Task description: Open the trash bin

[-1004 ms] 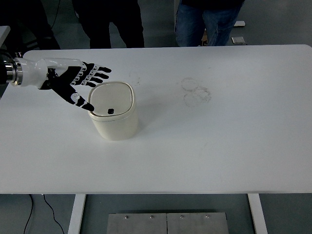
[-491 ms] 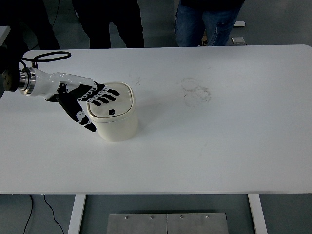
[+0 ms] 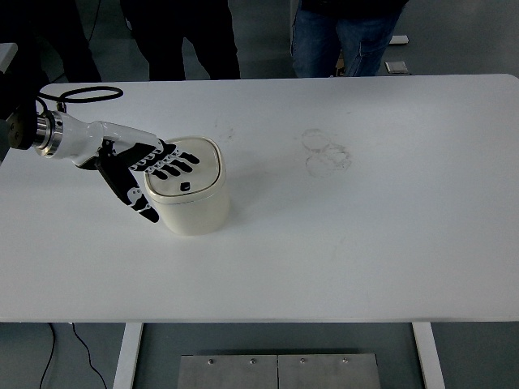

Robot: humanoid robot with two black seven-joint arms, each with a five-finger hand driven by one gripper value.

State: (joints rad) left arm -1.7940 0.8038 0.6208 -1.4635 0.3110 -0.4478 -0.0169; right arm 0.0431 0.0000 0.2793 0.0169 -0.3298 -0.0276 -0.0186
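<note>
Since a second ago the left hand (image 3: 150,166) has dropped onto the cream trash bin (image 3: 189,196) at the worktop's (image 3: 365,235) left-centre, its released fingers (image 3: 180,160) flat across the lid's left half, thumb down the left wall; pressing straight down there should pop the push-lid without tipping the bin.

The black five-fingered left hand (image 3: 146,168) is held flat, fingers (image 3: 180,162) extended forward, thumb lowered; the white forearm (image 3: 81,138) is stretched in from the left edge.

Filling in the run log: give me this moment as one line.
task: open bin | left robot hand: fingers flat on bin lid, thumb at its left side | lid: closed | right hand: out of view
</note>
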